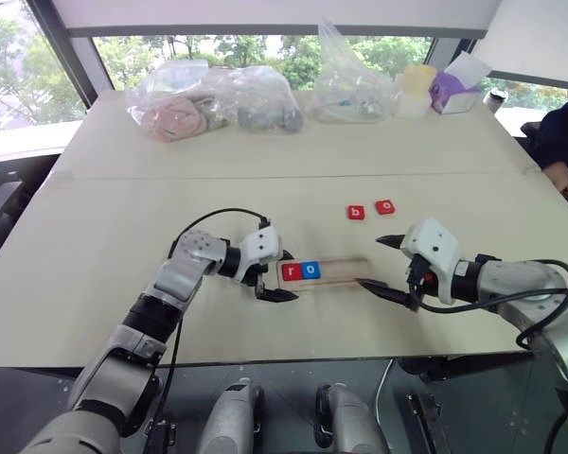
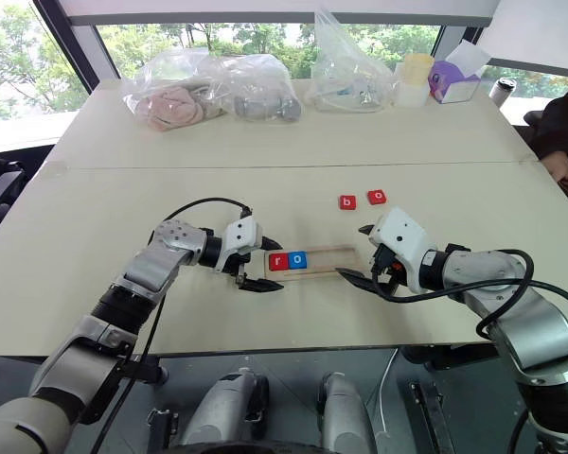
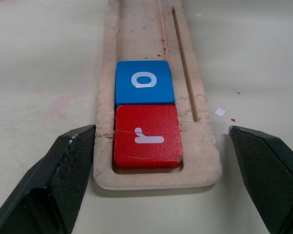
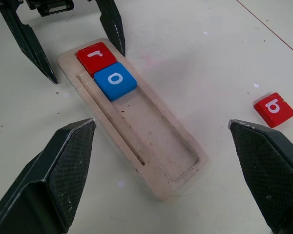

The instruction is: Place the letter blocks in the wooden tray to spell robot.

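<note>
The wooden tray [image 1: 346, 270] lies on the table between my two grippers. At its left end sit two letter blocks side by side: a red r [image 1: 292, 271] and a blue o [image 1: 310, 270], also seen as the r [image 3: 146, 136] and the o [image 3: 144, 82]. Beyond the tray, a red b [image 1: 356, 212] and a red o [image 1: 385, 206] lie loose on the table. My left gripper [image 2: 280, 266] is open, one finger on each side of the tray's left end. At the tray's right end, my right gripper [image 1: 369, 261] is open and holds nothing.
Along the far edge of the table are three clear plastic bags [image 1: 213, 99] [image 1: 350, 90], a pale cup [image 1: 417, 90] and a purple tissue box [image 1: 454, 93]. A person's arm [image 1: 560, 142] shows at the right edge. The table [image 1: 123, 218] has bare surface around the tray.
</note>
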